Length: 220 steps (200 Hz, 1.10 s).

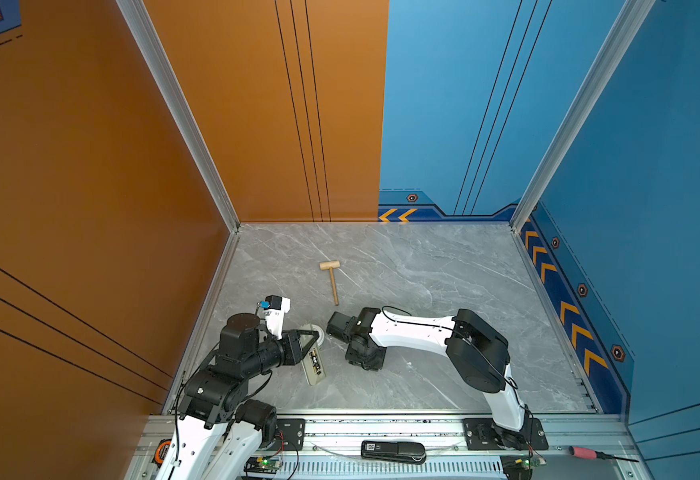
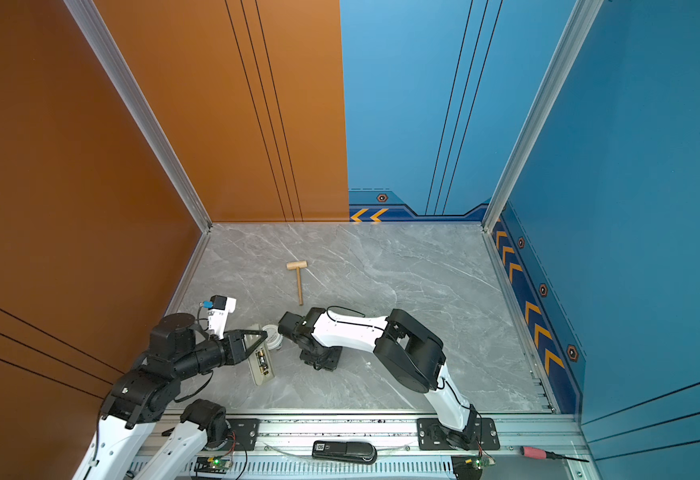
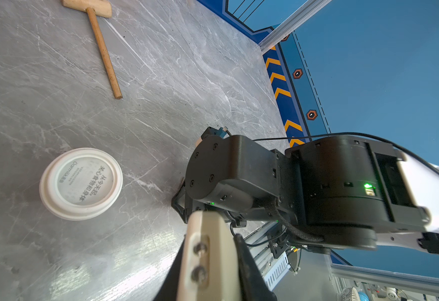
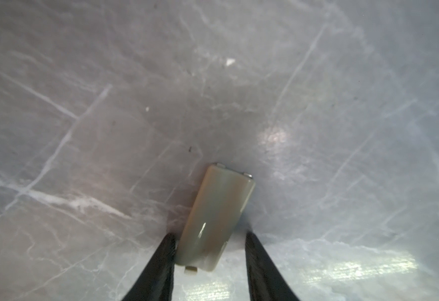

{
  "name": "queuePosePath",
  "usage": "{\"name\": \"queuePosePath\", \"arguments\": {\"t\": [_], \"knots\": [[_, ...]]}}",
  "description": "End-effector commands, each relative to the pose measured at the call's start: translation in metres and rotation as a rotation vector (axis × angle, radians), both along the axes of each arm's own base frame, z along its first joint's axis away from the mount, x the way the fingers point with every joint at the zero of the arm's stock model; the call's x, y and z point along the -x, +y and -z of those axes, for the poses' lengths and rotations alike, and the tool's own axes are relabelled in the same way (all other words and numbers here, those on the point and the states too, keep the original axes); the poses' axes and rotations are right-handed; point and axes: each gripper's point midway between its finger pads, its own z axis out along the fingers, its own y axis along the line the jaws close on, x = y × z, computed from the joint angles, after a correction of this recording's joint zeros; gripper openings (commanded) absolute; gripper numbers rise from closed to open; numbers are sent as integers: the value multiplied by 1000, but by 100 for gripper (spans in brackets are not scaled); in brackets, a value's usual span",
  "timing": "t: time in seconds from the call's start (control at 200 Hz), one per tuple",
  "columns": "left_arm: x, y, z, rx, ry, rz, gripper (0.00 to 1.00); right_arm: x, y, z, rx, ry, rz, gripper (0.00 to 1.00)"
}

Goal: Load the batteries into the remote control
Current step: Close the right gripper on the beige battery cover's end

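Note:
In both top views my left gripper (image 1: 313, 343) (image 2: 257, 338) is shut on the remote control (image 1: 314, 368) (image 2: 262, 368), whose beige back faces up. Its battery compartment is open, and the batteries (image 1: 314, 358) (image 2: 261, 358) lie inside it as dark bits with gold, too small to count. The left wrist view shows the remote's beige end (image 3: 208, 255) clamped between the black fingers. My right gripper (image 4: 209, 239) points down at the table over a small beige cover piece (image 4: 218, 216). One finger touches the cover's side and the other stands apart from it.
A wooden mallet (image 1: 331, 278) lies further back on the grey marble table. A round white lid (image 3: 80, 183) (image 2: 273, 334) sits just beyond the remote. On the front rail rest a black device with a display (image 1: 394, 451) and a red-handled screwdriver (image 1: 585, 452).

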Motion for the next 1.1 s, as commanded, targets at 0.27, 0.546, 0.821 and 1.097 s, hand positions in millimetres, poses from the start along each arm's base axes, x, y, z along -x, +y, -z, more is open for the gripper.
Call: {"name": "queuePosePath", "arguments": {"t": [0.27,0.546,0.821,1.097], "knots": [[2,-5,3,17,12,27,0,4,-37,-2,83,-1,-18,41],[2,-6,3,21,12,33,0,4,-50,-6,97,-18,-3,40],[3,-7,3,21,15,38,0,-1,-44,-6,101,-31,-37,45],[3,-9,5,21,21,46,0,-7,-48,-1,101,-47,-73,45]]}}
